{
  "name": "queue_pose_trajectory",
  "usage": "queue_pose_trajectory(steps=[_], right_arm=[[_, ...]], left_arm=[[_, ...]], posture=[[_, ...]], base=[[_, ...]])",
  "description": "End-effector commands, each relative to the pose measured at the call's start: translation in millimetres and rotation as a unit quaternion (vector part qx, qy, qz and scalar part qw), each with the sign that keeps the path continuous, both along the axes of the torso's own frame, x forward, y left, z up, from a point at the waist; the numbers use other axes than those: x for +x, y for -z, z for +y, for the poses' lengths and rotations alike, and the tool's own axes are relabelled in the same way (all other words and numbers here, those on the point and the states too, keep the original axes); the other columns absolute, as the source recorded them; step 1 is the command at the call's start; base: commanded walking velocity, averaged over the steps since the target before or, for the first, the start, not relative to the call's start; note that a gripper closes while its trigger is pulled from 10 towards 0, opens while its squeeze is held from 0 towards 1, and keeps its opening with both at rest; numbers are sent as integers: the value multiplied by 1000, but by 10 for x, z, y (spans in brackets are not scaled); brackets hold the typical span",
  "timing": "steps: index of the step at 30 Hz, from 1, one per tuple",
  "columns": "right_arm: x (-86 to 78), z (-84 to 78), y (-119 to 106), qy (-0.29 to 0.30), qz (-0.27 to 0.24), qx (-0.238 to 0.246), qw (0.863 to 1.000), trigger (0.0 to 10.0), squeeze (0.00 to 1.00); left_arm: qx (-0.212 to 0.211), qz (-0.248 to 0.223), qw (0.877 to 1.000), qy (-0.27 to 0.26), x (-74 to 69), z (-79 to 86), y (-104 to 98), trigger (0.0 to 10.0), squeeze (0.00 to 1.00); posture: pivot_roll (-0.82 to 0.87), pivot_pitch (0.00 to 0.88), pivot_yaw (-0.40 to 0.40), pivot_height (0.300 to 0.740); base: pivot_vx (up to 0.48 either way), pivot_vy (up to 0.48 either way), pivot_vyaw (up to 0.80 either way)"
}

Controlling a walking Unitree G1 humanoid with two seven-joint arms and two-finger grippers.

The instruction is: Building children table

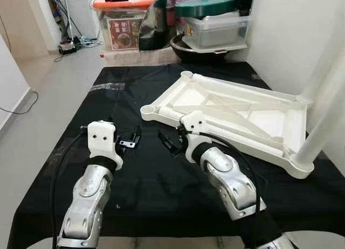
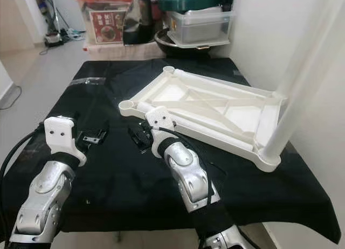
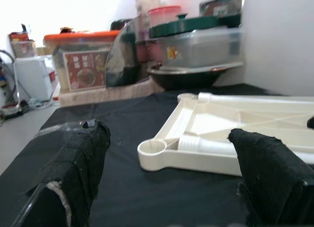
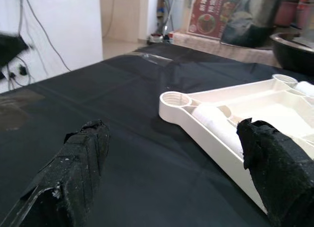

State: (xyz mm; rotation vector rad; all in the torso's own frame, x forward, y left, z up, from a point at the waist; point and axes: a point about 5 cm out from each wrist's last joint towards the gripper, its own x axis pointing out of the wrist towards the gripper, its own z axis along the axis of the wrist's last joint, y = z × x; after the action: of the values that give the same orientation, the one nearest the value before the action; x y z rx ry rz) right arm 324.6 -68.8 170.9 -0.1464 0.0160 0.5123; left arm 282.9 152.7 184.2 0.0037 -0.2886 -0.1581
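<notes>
A black-clothed desk point(image 1: 151, 195) carries an upturned cream plastic tabletop point(image 1: 237, 117) toward its far right corner; left end effector point(image 1: 128, 139) and right end effector point(image 1: 171, 143) hover spread wide, holding nothing.

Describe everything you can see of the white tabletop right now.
The white tabletop looks like moulded plastic and lies upside down on the black cloth, ribbed underside up with diagonal braces. Round leg sockets sit at its corners; the near one is open. Two white legs stand upright in the corner sockets on the robot's right. Loose white legs lie inside along the frame. The right gripper hovers open just short of its near edge, not touching.
</notes>
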Motion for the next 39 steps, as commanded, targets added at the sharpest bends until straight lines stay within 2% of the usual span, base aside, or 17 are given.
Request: queue_pose_trajectory(steps=[1,9,25,35,38,39], right_arm=[[11,-11,-3,-1,-7,0,1000,10000,0],[29,-11,7,1,-9,-3,1000,10000,0],[111,-146,23,16,-11,-17,1000,10000,0],[146,-241,79,-76,10,-73,994,10000,0],[187,-371,198,-114,53,-114,986,10000,0],[187,-371,198,-114,53,-114,986,10000,0]], left_arm=[[9,-6,1000,-5,-21,14,-29,10000,0],[9,-6,1000,-6,-24,5,-27,10000,0],[8,-6,1000,-2,-33,-32,-32,10000,0],[8,-6,1000,-2,-74,-17,-28,10000,0],[12,-5,1000,-7,-87,15,-14,10000,0],[12,-5,1000,-7,-87,15,-14,10000,0]], posture=[[34,0,-41,740],[43,0,-51,740],[56,0,-73,740],[81,0,-97,740],[87,0,-107,740],[87,0,-107,740]], base=[[270,0,0],[286,0,605],[300,0,0],[104,0,0],[0,0,0],[0,0,0]])
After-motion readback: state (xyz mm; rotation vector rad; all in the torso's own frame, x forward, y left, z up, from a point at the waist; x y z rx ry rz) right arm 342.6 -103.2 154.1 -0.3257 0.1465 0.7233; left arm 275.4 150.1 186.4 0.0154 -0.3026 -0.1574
